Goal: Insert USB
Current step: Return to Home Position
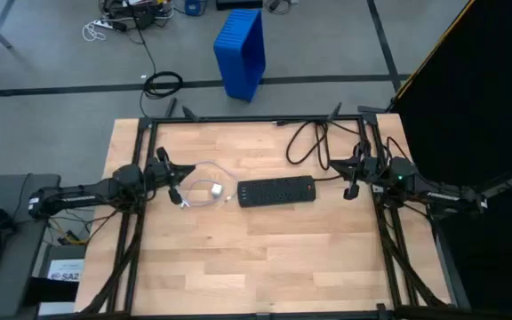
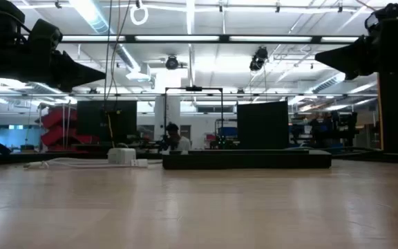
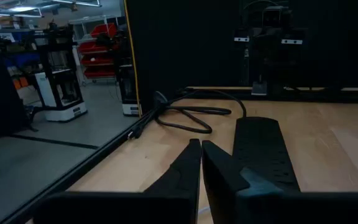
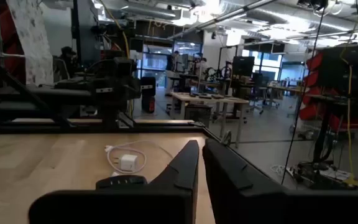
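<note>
The USB [image 1: 204, 169] is a thin white cable lying in a loose loop on the wooden table, with a small white block [image 1: 215, 189] on it, left of the black power strip [image 1: 276, 191]. In the right wrist view the white block [image 4: 128, 163] and the strip's end [image 4: 122, 182] both show. My left gripper [image 1: 174, 185] hovers shut above the table, just left of the cable. My right gripper [image 1: 352, 182] hovers shut just right of the strip. In the left wrist view, the power strip [image 3: 263, 149] lies ahead of the shut gripper [image 3: 199, 148].
The strip's thick black cord [image 1: 314, 142] loops over the far part of the table toward its far edge. A dark frame [image 1: 256, 118] runs along the table's far and side edges. Bare wood fills the near half [image 1: 265, 267]. A blue bin [image 1: 241, 52] stands on the floor beyond.
</note>
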Robot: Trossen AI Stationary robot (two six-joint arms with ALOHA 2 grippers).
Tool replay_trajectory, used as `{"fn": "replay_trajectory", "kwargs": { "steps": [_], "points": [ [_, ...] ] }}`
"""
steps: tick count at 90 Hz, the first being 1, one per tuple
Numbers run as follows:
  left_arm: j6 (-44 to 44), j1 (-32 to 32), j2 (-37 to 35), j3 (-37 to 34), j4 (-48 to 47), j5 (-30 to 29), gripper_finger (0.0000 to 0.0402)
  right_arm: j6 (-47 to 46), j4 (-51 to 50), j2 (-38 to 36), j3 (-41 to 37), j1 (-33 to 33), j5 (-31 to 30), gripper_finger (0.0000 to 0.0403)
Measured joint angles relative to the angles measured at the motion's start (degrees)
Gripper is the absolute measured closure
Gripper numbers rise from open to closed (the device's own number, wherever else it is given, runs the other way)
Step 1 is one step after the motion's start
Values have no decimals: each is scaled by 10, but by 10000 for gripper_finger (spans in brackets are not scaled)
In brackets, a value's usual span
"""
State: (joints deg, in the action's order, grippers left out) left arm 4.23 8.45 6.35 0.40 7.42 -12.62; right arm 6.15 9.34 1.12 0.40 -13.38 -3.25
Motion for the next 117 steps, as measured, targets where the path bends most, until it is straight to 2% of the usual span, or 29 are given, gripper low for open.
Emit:
{"fn": "replay_trajectory", "kwargs": {
  "steps": [117],
  "points": [
    [0, 0, 0, 0, 0, 0, 401, 0, 0, 0, 0, 0, 0, 396]
  ]
}}
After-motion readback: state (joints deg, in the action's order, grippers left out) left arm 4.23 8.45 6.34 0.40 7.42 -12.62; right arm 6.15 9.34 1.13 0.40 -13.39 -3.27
